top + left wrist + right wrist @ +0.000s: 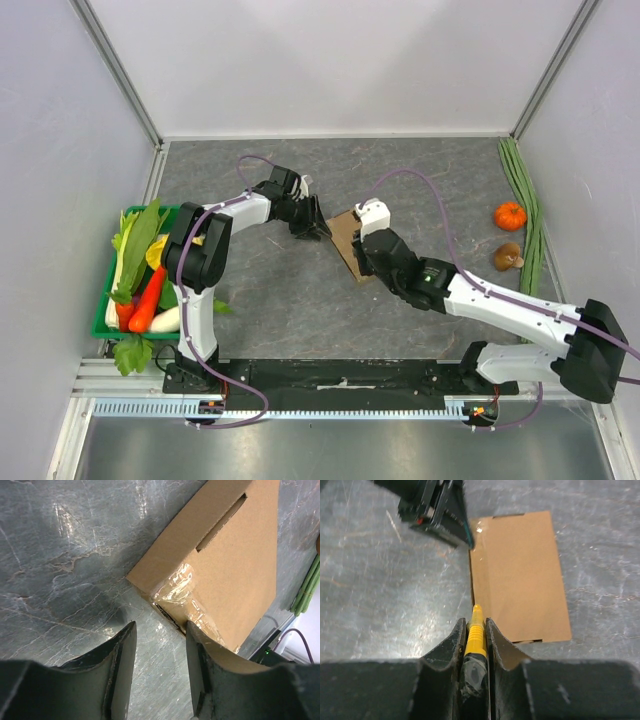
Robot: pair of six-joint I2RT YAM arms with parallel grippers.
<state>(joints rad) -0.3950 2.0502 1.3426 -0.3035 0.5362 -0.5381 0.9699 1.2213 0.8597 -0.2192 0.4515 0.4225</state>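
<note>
R tool [475, 623] clamping yellow cutter [475, 632], tip fwd along box [520, 575] edge

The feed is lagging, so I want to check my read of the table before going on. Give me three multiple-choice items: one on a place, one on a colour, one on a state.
1. Where does the basket of vegetables stand in the overhead view?
A. At the left edge of the table
B. At the far right
C. In the far middle

2. What colour is the knife in the right gripper?
A. Red
B. Yellow
C. Blue

3. How is the left gripper?
A. Shut on a cup
B. Shut on a cable
C. Open beside the box

Answers:
1 A, the overhead view shows it at the table's left side.
2 B, the right wrist view shows a yellow handle clamped between the fingers.
3 C, the left wrist view shows the jaws apart at the box's taped corner.
</note>
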